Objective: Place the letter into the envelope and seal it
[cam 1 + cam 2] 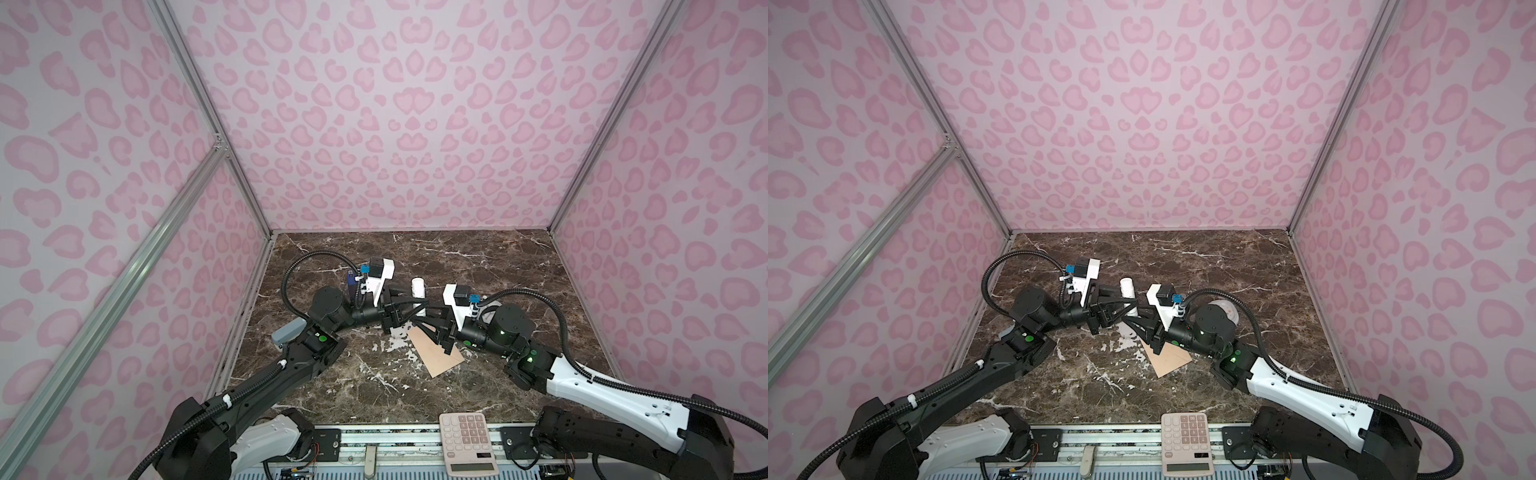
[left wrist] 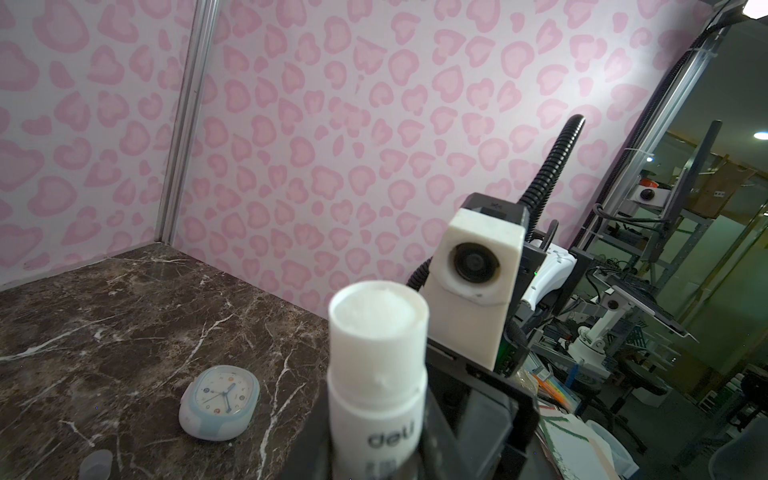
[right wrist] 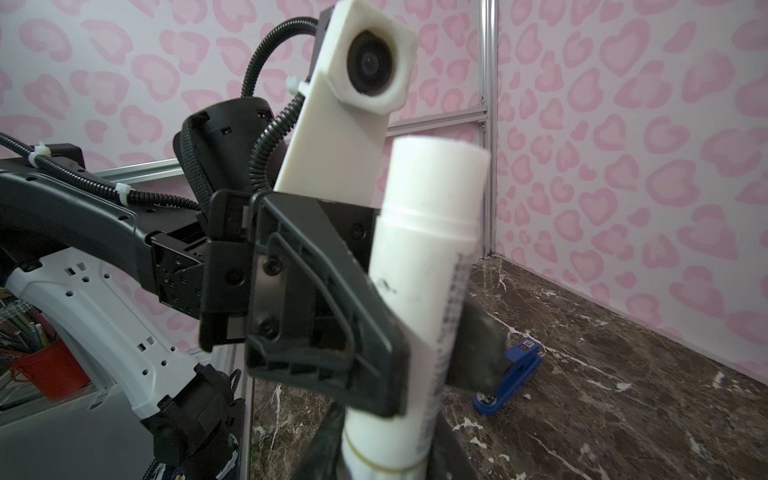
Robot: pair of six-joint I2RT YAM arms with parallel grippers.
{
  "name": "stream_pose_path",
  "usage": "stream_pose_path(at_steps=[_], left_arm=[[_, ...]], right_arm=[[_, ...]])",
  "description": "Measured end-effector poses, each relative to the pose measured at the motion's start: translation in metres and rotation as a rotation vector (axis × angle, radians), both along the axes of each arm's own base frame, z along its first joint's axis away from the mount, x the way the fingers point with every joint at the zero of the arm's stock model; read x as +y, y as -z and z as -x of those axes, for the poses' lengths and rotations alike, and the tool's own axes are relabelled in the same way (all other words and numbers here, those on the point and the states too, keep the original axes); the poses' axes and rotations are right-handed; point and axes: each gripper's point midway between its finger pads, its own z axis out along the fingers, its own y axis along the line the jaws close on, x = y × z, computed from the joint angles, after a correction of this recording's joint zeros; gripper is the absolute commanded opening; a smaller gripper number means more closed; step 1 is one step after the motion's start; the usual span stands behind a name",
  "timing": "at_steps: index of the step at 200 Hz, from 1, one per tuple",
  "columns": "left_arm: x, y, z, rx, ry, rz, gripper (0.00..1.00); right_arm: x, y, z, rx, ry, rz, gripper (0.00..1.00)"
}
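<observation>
Well, the sealing part looks close (the glue is out and its cap is off). The left gripper [image 3: 424, 357] squeezes the glue stick [image 3: 424, 270], a smooth white plastic tube with soft white glue at its round top. The right gripper [image 3: 386, 457] sits around the tube's bottom end; I cannot tell if it pinches. The envelope [image 1: 436, 353] is thin, flat, peach paper on the shiny brown stone table [image 1: 478, 270], low in the middle of both top views. A white bit with a green edge, maybe the letter [image 2: 559, 430], peeks out in the left wrist view. Gluing and closing the flap are left, I think.
</observation>
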Motion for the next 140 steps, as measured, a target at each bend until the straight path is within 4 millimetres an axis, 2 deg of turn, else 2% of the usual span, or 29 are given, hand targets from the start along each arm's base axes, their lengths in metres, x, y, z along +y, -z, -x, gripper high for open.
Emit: stream_pose_path(at_steps=[90, 140], left_arm=[[-0.001, 0.004, -0.007, -0.001, -0.029, 0.002, 0.04], [0.003, 0.005, -0.021, -0.019, -0.188, -0.016, 0.04]], right_arm=[[-0.002, 0.004, -0.01, 0.045, 0.04, -0.007, 0.15], [0.004, 0.003, -0.025, 0.023, 0.18, 0.043, 0.1]])
